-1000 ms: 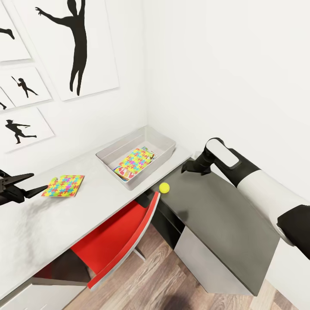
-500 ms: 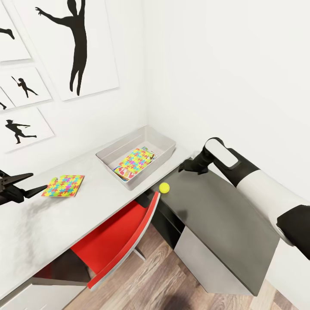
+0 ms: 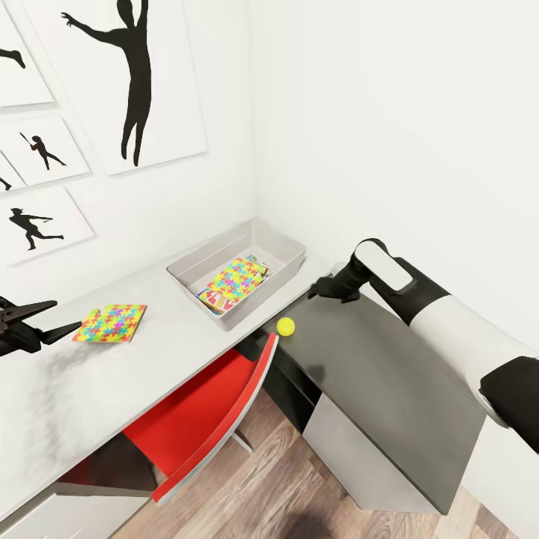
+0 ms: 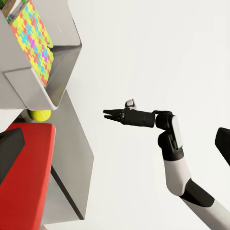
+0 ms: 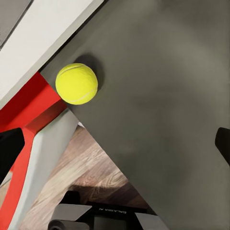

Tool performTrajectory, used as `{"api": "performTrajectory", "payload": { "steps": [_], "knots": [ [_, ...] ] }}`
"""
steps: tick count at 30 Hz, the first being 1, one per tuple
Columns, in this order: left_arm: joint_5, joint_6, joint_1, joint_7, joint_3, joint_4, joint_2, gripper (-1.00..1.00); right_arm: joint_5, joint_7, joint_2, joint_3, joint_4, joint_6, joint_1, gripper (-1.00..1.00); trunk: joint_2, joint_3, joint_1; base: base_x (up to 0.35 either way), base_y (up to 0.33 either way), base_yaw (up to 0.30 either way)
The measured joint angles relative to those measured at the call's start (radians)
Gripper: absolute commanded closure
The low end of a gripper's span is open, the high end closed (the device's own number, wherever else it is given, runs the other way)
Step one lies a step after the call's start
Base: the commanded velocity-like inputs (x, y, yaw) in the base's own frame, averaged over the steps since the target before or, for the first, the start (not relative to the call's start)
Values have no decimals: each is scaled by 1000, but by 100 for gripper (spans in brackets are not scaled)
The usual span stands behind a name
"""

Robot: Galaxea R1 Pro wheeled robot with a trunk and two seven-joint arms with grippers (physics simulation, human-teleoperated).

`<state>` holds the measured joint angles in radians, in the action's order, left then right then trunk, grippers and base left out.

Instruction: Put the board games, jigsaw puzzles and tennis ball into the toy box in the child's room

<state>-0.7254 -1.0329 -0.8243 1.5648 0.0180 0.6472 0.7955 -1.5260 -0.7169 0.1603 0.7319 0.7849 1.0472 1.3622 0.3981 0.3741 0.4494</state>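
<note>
1. Table (image 3: 90, 374): you look down on its pale top running along the picture wall and meeting the dark cabinet (image 3: 389, 382) at the corner.
2. Chair (image 3: 202, 419), red, sits tucked under the pale top, just by the corner.
3. Box (image 3: 288, 251) stands on the pale top near the corner; one puzzle (image 3: 233, 281) lies inside, over a red-edged card box.
4. Your right arm reaches over the cabinet; right gripper (image 3: 318, 288) hangs above it with its fingers spread wide, holding nothing.
5. Your left gripper (image 3: 45, 320) is at the view's left edge, fingers spread, empty, its lower tip at the edge of the second puzzle (image 3: 111, 323) on the pale top.
6. Ball (image 3: 285, 326) rests on the cabinet's edge at the corner, near the box and below the right gripper.
</note>
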Motion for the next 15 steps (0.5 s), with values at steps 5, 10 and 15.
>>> {"api": "performTrajectory", "payload": {
  "steps": [5,10,15],
  "knots": [
    [0,0,0,0,0,-1,0,-100,0,13,0,0,4,0,0,-100,0,0,0,0,0,0],
    [-1,0,0,0,0,-2,7,-100,1,50,1,1,12,0,0,-100,0,0,0,0,0,0],
    [-1,0,0,0,0,-3,21,-100,17,63,1,2,14,0,0,-100,35,16,19,0,0,0]
  ]
}}
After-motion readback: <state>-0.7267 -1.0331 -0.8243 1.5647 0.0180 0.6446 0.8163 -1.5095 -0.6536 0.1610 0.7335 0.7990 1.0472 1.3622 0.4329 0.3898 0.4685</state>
